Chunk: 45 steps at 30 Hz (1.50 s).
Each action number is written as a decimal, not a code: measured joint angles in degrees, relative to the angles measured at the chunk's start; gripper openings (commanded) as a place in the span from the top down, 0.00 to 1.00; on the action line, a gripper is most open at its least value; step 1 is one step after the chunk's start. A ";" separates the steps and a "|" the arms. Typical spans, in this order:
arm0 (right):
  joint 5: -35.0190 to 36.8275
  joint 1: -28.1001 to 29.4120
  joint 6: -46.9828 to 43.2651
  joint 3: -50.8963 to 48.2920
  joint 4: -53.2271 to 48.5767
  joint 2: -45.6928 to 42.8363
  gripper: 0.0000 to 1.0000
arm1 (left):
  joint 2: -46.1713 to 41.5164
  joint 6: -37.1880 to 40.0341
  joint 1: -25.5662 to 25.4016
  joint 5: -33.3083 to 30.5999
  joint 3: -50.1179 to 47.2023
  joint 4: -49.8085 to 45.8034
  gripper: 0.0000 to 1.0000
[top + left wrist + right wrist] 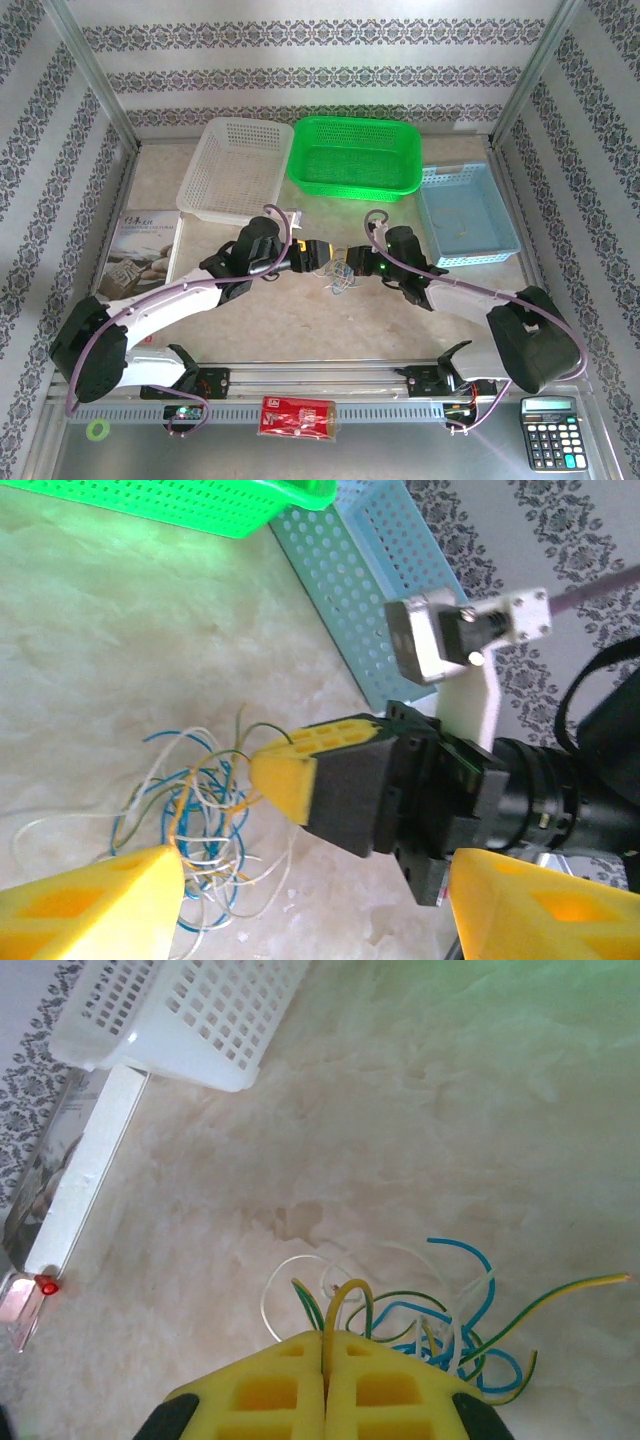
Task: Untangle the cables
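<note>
The cables [340, 279] lie in one small loose knot on the table [300, 320], about in the middle and nearer to the arms than to the baskets. They are thin wires, white, yellowish, green and blue, looped over each other, so the knot has no clear long side. In the right wrist view one green and yellow wire [560, 1295] pokes out to the side by itself. The right arm [405, 250] reaches in from the right. The right jaws are pressed flat together, and a yellowish loop [345, 1295] rises straight out of the seam, so they seem to pinch that wire at the edge of the knot. The left arm [180, 298] reaches in from the left, and the left jaws stand wide with nothing in them. In the left wrist view the knot sits just beside one of the yellow fingers [100, 900], and the tip of the right jaws meets the knot from the other side. So the knot lies between the two arms, and both are very close. The left jaws probably need to close on a different wire before any pulling apart. Which wire runs where inside the knot is too fine to tell, and from above the arm tips hide much of it. The white basket [235, 165], green basket [355, 155] and blue basket [468, 215] stand close together at the back.
</note>
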 measured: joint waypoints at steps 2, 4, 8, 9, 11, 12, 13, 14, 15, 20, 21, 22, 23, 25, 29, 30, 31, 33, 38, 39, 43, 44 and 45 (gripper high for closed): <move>-0.42 -0.02 -0.22 -0.35 0.17 -0.63 1.00 | 0.02 -0.02 0.22 -0.22 -0.24 0.00 0.29; -0.85 -0.02 -0.39 -0.72 0.39 -1.20 1.00 | 0.42 0.00 0.31 -0.24 -0.26 0.00 0.29; -1.40 -0.22 -0.66 -1.11 0.48 -1.75 1.00 | 2.19 0.17 0.44 -0.48 -0.35 -0.07 0.29; -1.42 -0.37 -0.70 -1.14 0.52 -1.79 1.00 | 2.75 0.26 0.44 -0.72 -0.46 -0.11 0.29; -1.42 -0.39 -0.83 -1.18 0.52 -1.86 1.00 | 3.89 0.76 0.46 -1.42 -0.46 -0.55 0.29; -1.42 -0.39 -0.90 -1.20 0.52 -1.86 1.00 | 4.55 1.18 0.46 -1.68 -0.46 -0.76 0.29; -1.42 -0.39 -1.03 -1.29 0.55 -1.86 1.00 | 5.38 1.62 0.48 -1.97 -0.46 -1.09 0.29; -1.42 -0.39 -1.09 -1.38 0.57 -1.86 1.00 | 6.08 1.97 0.52 -2.12 -0.46 -1.38 0.29; -1.44 -0.39 -1.20 -1.46 0.55 -1.84 1.00 | 6.99 2.34 0.68 -2.29 -0.46 -1.77 0.29; -1.55 -0.39 -1.27 -1.66 0.55 -1.84 1.00 | 12.59 4.59 2.16 -3.06 0.15 -3.45 0.30; -1.64 -0.39 -1.27 -1.68 0.55 -1.84 1.00 | 13.94 5.05 2.38 -3.06 0.68 -3.80 0.31; -1.66 -0.39 -1.27 -1.70 0.55 -1.84 1.00 | 15.28 5.60 2.62 -3.02 1.42 -4.26 0.31; -1.68 -0.39 -1.27 -1.70 0.55 -1.84 1.00 | 16.35 6.10 2.69 -3.04 2.16 -4.63 0.32; -1.70 -0.44 -1.29 -1.70 0.55 -1.84 1.00 | 18.60 7.02 2.69 -2.99 4.13 -5.51 0.32; -1.79 -0.76 -1.44 -1.70 0.55 -1.84 1.00 | 21.11 8.04 2.69 -2.78 6.54 -5.86 0.33; -1.81 -0.76 -1.46 -1.70 0.55 -1.84 1.00 | 21.33 8.13 2.69 -2.78 6.60 -5.86 0.33; -1.81 -0.76 -1.46 -1.70 0.55 -1.84 1.00 | 21.46 8.24 2.69 -2.78 6.60 -5.92 0.34; -1.81 -0.76 -1.46 -1.70 0.55 -1.84 1.00 | 21.77 8.26 2.69 -2.78 6.62 -5.92 0.34; -1.81 -0.76 -1.46 -1.70 0.55 -1.81 1.00 | 22.82 8.22 2.69 -2.84 6.60 -5.95 0.37; -1.79 -0.76 -1.46 -1.70 0.55 -1.79 1.00 | 23.04 8.22 2.69 -2.84 6.60 -5.95 0.37; -1.79 -0.76 -1.46 -1.70 0.57 -1.44 1.00 | 24.06 8.04 2.69 -2.99 6.58 -5.95 0.44; -1.79 -0.76 -1.46 -1.70 0.57 -1.40 1.00 | 24.28 8.00 2.69 -2.99 6.58 -5.95 0.46; -1.79 -0.76 -1.46 -1.70 0.57 -1.36 1.00 | 24.52 7.96 2.69 -2.99 6.58 -5.95 0.48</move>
